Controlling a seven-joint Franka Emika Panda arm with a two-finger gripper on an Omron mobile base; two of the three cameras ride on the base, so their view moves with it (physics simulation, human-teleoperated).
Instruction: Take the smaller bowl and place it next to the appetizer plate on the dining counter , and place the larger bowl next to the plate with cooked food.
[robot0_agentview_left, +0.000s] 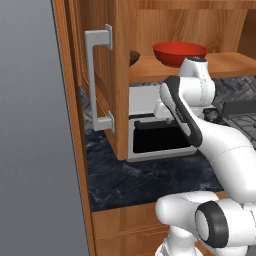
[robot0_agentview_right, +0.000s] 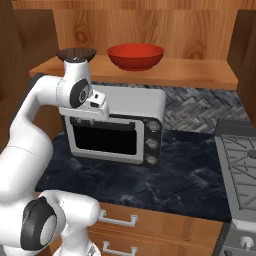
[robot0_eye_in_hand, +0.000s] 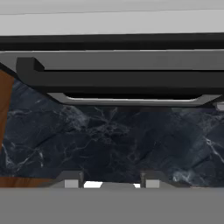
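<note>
We see the end effector (robot0_eye_in_hand: 112, 180) with its fingers (robot0_eye_in_hand: 69, 179) parted and nothing between them, pointing down at the dark marbled bench (robot0_eye_in_hand: 113, 140) just in front of the toaster oven (robot0_agentview_right: 117, 125), whose black door handle (robot0_eye_in_hand: 122, 78) lies ahead of the fingertips. Above and behind the end effector, on the wooden shelf (robot0_agentview_right: 200, 70), the larger bowl (robot0_agentview_right: 135, 56) sits upright; the smaller bowl (robot0_agentview_right: 76, 53) rests on the same shelf beside it, partly hidden by the arm
</note>
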